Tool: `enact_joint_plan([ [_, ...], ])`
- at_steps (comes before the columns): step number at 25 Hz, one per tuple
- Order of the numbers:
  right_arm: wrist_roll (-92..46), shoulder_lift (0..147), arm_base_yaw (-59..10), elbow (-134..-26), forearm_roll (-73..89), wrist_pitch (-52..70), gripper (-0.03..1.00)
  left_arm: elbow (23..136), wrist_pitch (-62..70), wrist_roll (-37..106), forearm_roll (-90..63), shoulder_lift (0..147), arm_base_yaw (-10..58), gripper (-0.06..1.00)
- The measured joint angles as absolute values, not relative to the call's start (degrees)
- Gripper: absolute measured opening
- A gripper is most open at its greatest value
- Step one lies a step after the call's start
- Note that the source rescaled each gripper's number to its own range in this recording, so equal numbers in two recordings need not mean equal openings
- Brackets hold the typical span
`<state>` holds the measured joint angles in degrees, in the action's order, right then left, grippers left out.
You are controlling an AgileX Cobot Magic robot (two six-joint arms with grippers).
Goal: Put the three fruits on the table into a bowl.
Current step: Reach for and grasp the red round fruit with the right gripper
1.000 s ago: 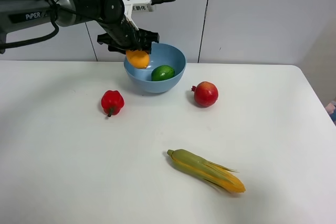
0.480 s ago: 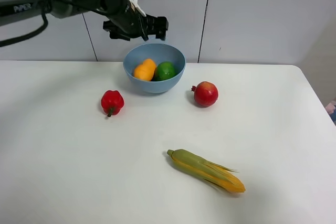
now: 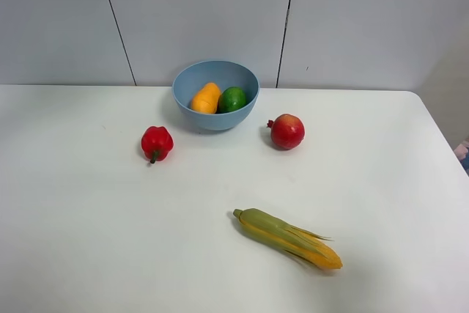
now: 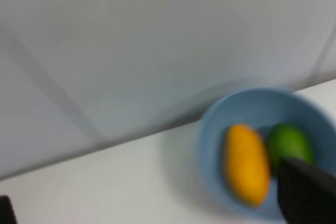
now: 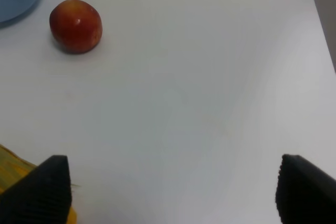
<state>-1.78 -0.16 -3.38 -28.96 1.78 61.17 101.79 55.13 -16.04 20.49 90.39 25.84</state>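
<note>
Lying now in the bowl (image 3: 216, 121), pressed against the lime (image 3: 233, 99): the mango (image 3: 205, 98), no longer pinched at the rim as a second ago. Puts two of the three fruits home. Leaves only the pomegranate (image 3: 287, 131), sitting on the table (image 3: 110, 240) just beside the bowl, on the side of the right gripper (image 5: 168, 187). Withdrawn out of the exterior high view altogether: the left gripper (image 4: 152, 205), above the bowl half a second back. Spread wide and empty in its blurred wrist view, looking down on both fruits. Spread and empty too on the right, over bare table, pomegranate well ahead. Shifted slightly as the mango came in, by the look of it: the lime. Unmoved since then: pomegranate, red pepper (image 3: 157, 143) and corn cob (image 3: 289, 238). Calls next, probably, for fetching the pomegranate from the right
</note>
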Motion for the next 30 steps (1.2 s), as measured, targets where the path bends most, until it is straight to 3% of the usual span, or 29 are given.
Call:
enact_joint_plan([
  [8, -1.78, -0.16, -3.38, -28.96, 1.78, 61.17, 0.39, 72.55, 57.12, -16.17, 20.66, 61.38, 19.66, 0.97],
  [16, -1.78, -0.16, -3.38, -28.96, 1.78, 61.17, 0.39, 43.08, 55.52, -16.91, 13.64, 28.78, 4.69, 0.97],
  [22, -1.78, -0.16, -3.38, -28.96, 1.78, 61.17, 0.39, 32.86, 54.57, -10.23, 8.51, 12.60, -0.17, 0.97],
  [30, -1.78, -0.16, -3.38, -28.96, 1.78, 61.17, 0.39, 30.50, 55.55, -2.39, 3.36, 8.84, -0.35, 0.97],
])
